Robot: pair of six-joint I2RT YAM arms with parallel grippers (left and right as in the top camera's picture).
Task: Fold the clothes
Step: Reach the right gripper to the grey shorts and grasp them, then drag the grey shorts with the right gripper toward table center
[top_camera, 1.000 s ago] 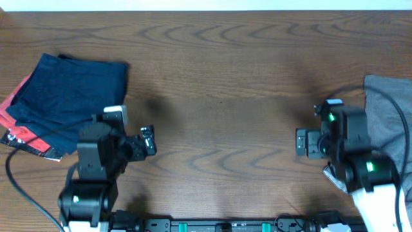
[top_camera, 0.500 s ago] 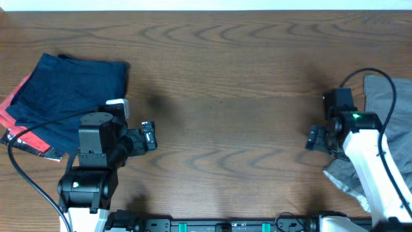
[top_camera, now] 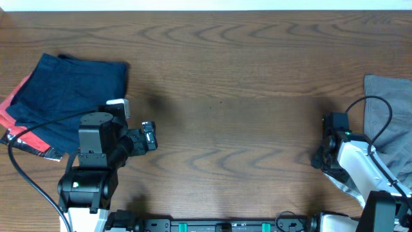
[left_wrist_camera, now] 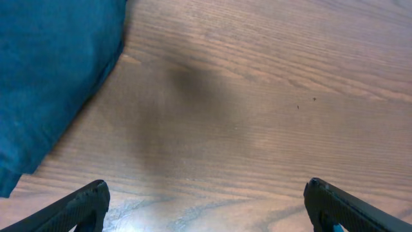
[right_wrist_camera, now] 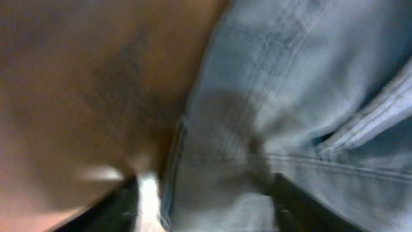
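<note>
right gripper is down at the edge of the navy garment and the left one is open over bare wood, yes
Not quite: the right gripper is at the edge of the grey shorts, not the navy garment, as the right wrist view shows. The left gripper is open over bare wood.

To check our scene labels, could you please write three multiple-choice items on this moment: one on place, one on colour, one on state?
1. Where do the grey shorts lie?
A. at the table's right edge
B. mid-table
C. at the far-left edge
2. What colour is the garment under the folded navy-blue garment?
A. green
B. red
C. white
3. How is the left gripper?
A. shut on cloth
B. shut on nothing
C. open
Answers: 1 A, overhead shows them far right; 2 B, the red garment peeks out at its left; 3 C, its fingers stand wide apart.
</note>
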